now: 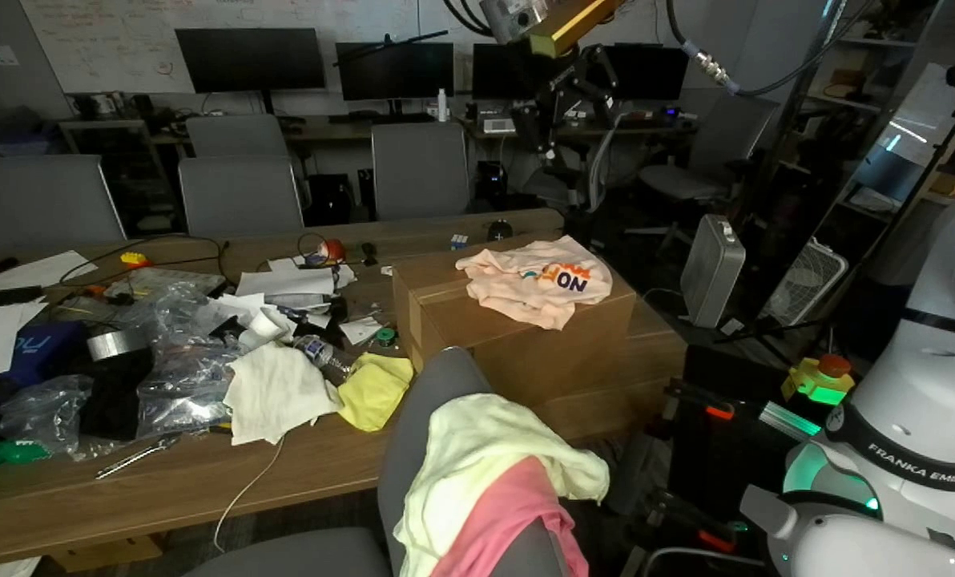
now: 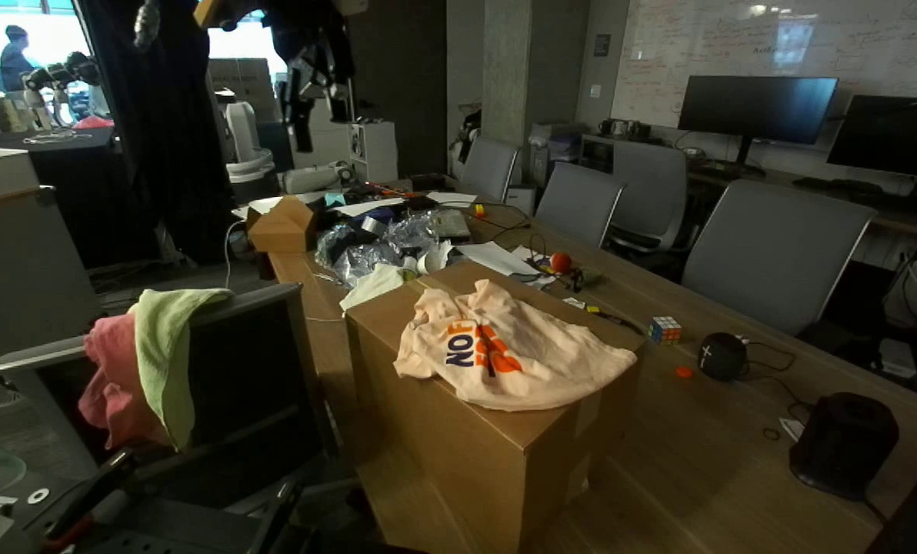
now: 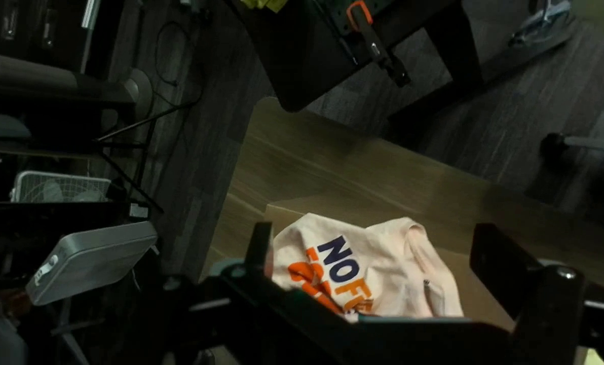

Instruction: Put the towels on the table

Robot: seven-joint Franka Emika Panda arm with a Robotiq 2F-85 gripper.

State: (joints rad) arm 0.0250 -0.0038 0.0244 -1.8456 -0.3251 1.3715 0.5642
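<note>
Exterior view: rumpled, draped towels [image 1: 501,485].

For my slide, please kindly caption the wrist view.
Open jaws frame a printed peach cloth on a cardboard box.

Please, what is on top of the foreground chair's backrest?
A pale yellow towel and a pink towel are draped over the backrest. The part of it beneath them is covered, so it cannot be seen.
</note>
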